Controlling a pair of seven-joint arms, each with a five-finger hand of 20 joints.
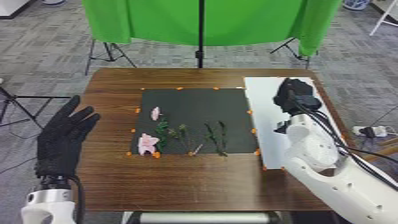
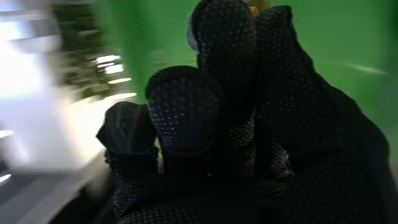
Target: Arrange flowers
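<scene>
Centrally in the head view, dark mat (image 1: 187, 102) bearing, toward its left side, a large pink flower (image 1: 147, 143) below a smaller pink flower (image 1: 155, 113), with green stems (image 1: 182, 135) alongside; at left, left hand (image 1: 64, 137), fingers extended; at upper right, right hand (image 1: 295, 96) over white board (image 1: 269, 107), its grip indeterminable; beneath, brown table (image 1: 200, 187)

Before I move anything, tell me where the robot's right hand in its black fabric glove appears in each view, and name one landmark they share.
Head view: right hand at the picture's right, over the flat white panel on the brown wooden table.
Right wrist view: very close up, in front of bright green cloth.
Shared landmark: that cloth, beyond the table's far edge in the head view.
</scene>
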